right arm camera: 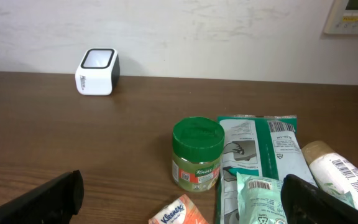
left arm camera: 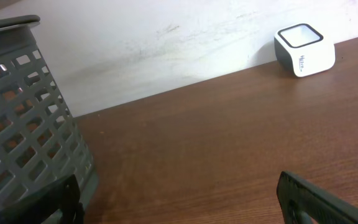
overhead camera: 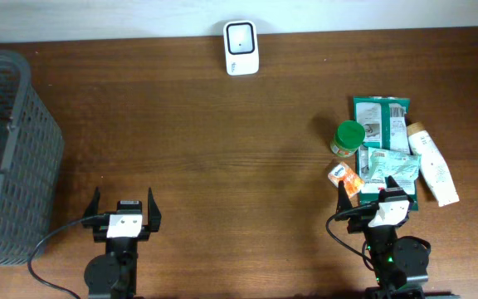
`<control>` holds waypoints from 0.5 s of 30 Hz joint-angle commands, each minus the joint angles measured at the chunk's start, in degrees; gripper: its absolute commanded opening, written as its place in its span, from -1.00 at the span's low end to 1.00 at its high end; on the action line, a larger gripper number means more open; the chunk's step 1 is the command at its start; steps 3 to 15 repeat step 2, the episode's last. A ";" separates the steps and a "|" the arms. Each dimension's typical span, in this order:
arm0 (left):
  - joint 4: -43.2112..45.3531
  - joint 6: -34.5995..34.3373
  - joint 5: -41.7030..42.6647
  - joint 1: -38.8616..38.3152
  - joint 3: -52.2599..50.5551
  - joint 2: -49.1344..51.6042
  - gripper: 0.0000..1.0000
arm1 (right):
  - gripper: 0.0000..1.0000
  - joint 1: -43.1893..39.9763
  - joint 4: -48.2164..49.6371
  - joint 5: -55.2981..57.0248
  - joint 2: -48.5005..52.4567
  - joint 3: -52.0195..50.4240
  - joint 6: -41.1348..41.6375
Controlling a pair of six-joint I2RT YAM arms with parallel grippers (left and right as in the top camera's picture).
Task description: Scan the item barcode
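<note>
Overhead, from left: a basket (overhead camera: pixel 7 149) at the desk (overhead camera: pixel 222 166) edge, then the left jaws, wide and empty. Scanner (overhead camera: pixel 241 47) sits far middle. On the right the jar (overhead camera: pixel 349 137) stands upright, just beside the packets (overhead camera: pixel 382 124); right jaws, also wide, hang near this pile. I think the jar is stiff, rather slippery and breakable; better grip its sides under the lid (right arm camera: pixel 197 137).

The grey basket (overhead camera: pixel 31 149) ran off the overhead view's left edge. The right wrist view's bottom edge cropped the orange tissue pack (right arm camera: pixel 179 213), and its right edge cut the tube (right arm camera: pixel 339 169)
</note>
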 commanded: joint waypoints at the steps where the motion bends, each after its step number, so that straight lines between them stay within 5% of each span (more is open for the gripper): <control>1: -0.22 1.07 -0.42 -0.13 -0.15 -0.55 0.98 | 0.97 -0.17 -0.09 -0.28 -0.28 -0.46 0.07; 15: -0.24 1.07 -0.42 -0.13 -0.15 -0.55 0.98 | 0.97 -0.17 -0.09 -0.28 -0.28 -0.46 0.07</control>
